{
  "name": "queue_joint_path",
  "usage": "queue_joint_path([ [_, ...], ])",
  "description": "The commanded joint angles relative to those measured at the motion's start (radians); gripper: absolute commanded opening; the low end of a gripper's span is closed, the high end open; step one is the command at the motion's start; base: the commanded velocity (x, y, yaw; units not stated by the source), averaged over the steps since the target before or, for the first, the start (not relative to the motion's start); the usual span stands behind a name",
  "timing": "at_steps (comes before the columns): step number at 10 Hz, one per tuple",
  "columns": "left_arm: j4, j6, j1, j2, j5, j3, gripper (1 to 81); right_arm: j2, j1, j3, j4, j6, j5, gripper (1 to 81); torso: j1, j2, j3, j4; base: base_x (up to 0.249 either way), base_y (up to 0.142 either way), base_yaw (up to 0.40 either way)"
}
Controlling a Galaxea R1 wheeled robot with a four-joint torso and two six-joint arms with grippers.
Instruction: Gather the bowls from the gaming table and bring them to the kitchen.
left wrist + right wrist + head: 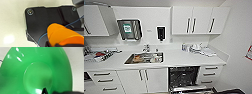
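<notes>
We face the kitchen [159,37]: white cabinets [196,20], a white worktop [184,58], a steel sink [144,58] holding dishes, and an open dishwasher [184,77] below. In the right wrist view a green bowl [37,72] looms close; in the left, an orange bowl [61,35]. We cannot tell either gripper's state.

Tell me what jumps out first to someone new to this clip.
A bright green bowl looms close in the right wrist view, and an orange bowl sits near the left wrist camera. Ahead in the head view, the kitchen's steel sink holds dishes, with the open dishwasher below the white worktop.
</notes>
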Motion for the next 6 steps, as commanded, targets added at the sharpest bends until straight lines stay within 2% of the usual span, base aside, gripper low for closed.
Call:
queue_joint_path([
  [1, 0.008, 0.006, -0.015, -0.009, 0.057, -0.002, 1.0, 0.001, 0.011, 0.005, -0.018, -0.006, -0.05, 1.0, 0.0, 0.0, 0.0, 0.0, 0.132, 0.0, 0.0],
  [6, 0.008, 0.006, -0.015, -0.009, 0.058, -0.002, 1.0, 0.001, 0.008, 0.005, -0.016, -0.006, -0.05, 1.0, -0.002, -0.002, 0.0, 0.0, 0.132, 0.0, 0.0],
])
